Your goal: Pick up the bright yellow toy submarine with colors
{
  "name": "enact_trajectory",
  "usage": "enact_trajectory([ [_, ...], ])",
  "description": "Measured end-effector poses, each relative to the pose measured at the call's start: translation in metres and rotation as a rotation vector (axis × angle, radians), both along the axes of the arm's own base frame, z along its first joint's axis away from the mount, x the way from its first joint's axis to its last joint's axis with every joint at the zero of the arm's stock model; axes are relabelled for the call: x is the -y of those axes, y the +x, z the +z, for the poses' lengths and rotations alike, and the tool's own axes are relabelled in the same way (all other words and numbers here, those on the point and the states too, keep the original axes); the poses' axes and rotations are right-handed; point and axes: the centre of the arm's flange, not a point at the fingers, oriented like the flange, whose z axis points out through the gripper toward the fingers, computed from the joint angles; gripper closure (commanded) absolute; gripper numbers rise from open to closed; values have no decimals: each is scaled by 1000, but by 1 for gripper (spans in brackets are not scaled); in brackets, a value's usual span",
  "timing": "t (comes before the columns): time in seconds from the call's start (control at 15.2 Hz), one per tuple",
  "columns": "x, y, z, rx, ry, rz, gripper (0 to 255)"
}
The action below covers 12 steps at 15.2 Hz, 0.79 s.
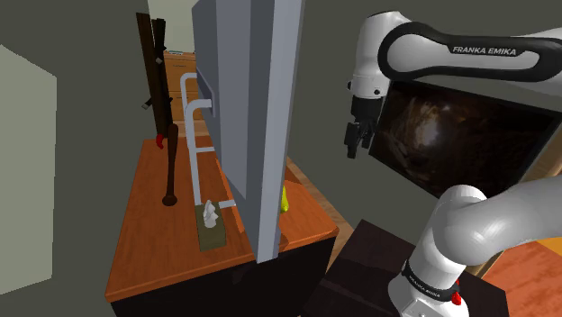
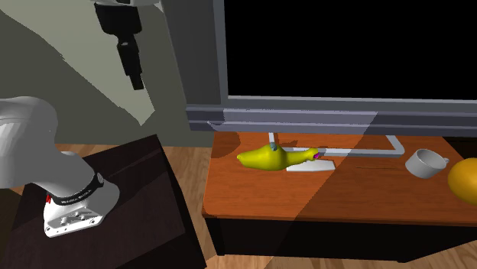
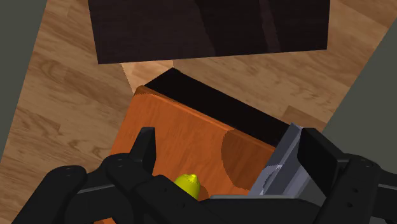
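The dark box stand (image 2: 145,179) sits on a wood-plank floor (image 2: 187,164). Above it, short of the tabletop, the black gripper (image 2: 136,76) hangs with its fingers spread apart, pinching nothing. Just past the stand is one low orange-brown wooden tabletop (image 2: 306,202) on a dark base. One bright yellow toy submarine (image 2: 277,157) lies on it at the end nearest the stand, just beside the white foot of one grey television (image 2: 344,53). Further along the tabletop are one white cup (image 2: 426,161) and one orange-yellow round thing (image 2: 464,179). Behind the television sits one tissue box (image 1: 210,232), and beyond it one tall dark wooden post (image 1: 160,90). Grey-green walls (image 2: 69,92) close the room.
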Motion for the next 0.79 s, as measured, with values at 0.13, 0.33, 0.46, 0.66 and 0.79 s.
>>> enact_trajectory([
  [0.13, 2, 6, -3, 0, -2, 1, 0],
  [0.33, 6, 30, -26, 1, -14, 6, 0],
  [0.46, 12, 48, -39, 5, -24, 11, 0],
  [0.66, 18, 77, -62, 8, -38, 17, 0],
  [0.79, 23, 96, -77, 10, -47, 22, 0],
])
